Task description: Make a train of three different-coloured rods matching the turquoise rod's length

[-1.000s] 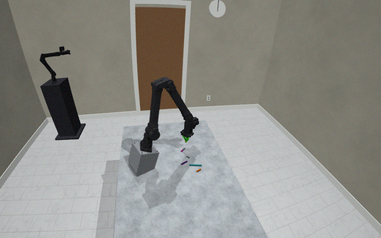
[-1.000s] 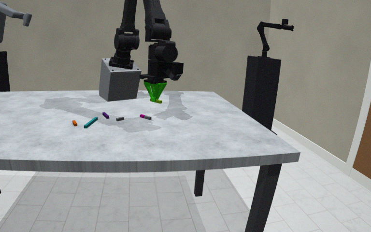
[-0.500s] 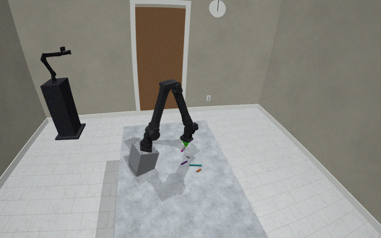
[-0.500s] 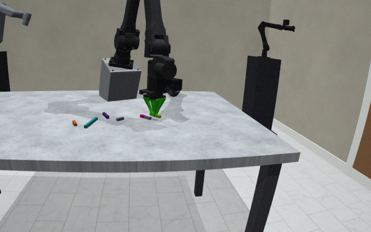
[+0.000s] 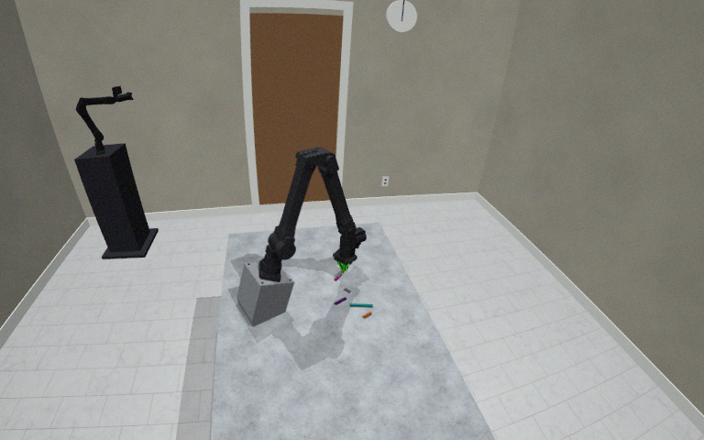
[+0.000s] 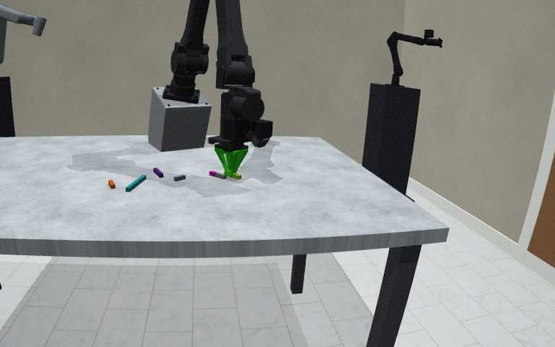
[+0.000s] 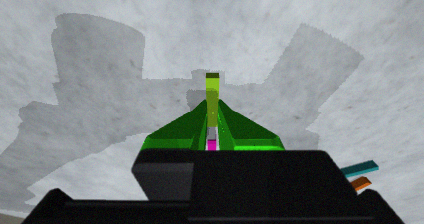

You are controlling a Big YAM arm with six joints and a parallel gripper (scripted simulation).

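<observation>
arm folded downward | wrist low | green jaws closed in

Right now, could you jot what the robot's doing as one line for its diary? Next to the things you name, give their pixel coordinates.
tool [image 5: 343,270] [image 6: 229,173] [image 7: 212,105]: shut on lime rod [image 6: 236,176] [image 7: 212,85] | magenta rod [image 5: 336,278] [image 6: 212,173] [image 7: 212,145] and grey rod [image 6: 220,176] [image 7: 212,133]: end to end, in line | likely next: lime rod joins, then release

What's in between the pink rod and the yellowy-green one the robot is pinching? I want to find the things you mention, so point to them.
A grey rod [image 6: 220,176] [image 7: 212,133]. It shows between the magenta rod [image 6: 212,173] [image 7: 212,145] and the lime rod [image 6: 236,176] [image 7: 212,102] in the exterior and wrist views.

A brown door — shut, white-framed — beside a round clock.
</observation>
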